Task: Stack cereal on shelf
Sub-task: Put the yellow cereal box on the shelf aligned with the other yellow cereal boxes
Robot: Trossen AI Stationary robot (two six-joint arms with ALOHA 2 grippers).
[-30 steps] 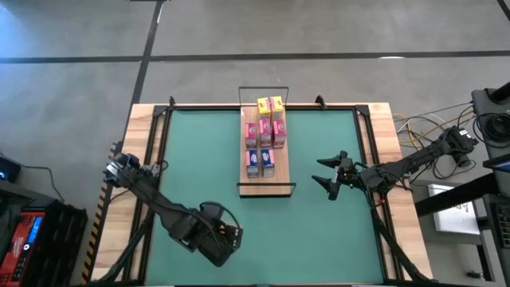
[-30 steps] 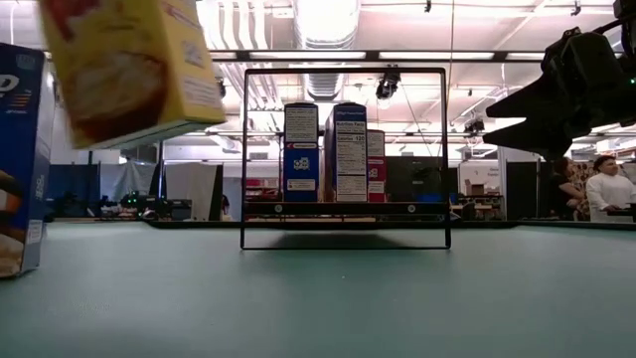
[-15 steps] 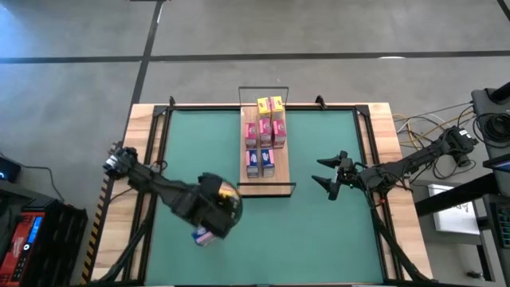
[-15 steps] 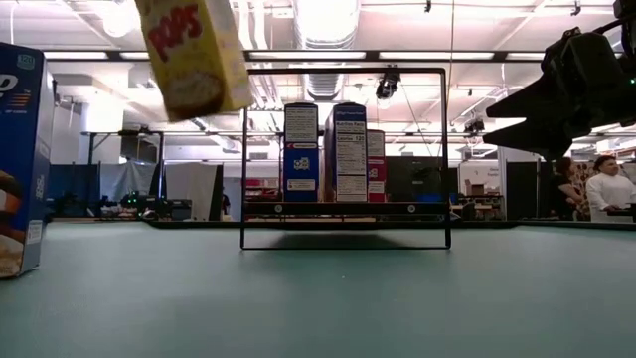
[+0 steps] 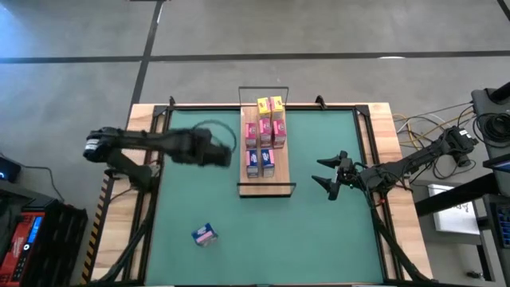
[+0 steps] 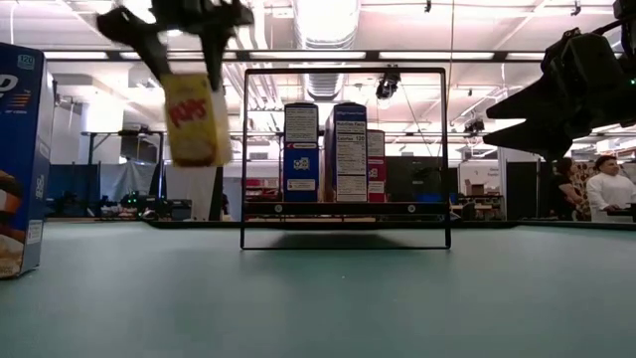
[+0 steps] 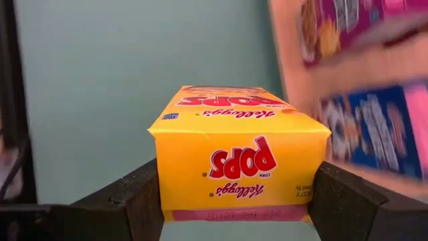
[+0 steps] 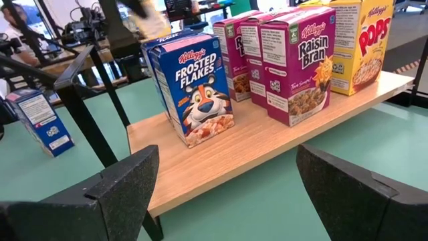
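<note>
Beside the wooden shelf [image 5: 267, 188], left end effector [image 5: 217, 151] clamping glossy yellow cardboard box [image 7: 239, 150], right end effector [image 5: 328, 180] spread, seemingly empty.

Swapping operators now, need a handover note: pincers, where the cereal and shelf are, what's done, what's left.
Left pincer: shut on a yellow Corn Pops box, held in the air over the table's left side, short of the shelf.
Right pincer: open, empty, waiting right of the shelf's near end.
Done: two rows of boxes stand on the shelf, blue Frosted Flakes at the near end, pink Raisin Bran in the middle, yellow Pops at the far end.
Left: place the held box on the shelf; then fetch the blue box on the green table near the front left.
</note>
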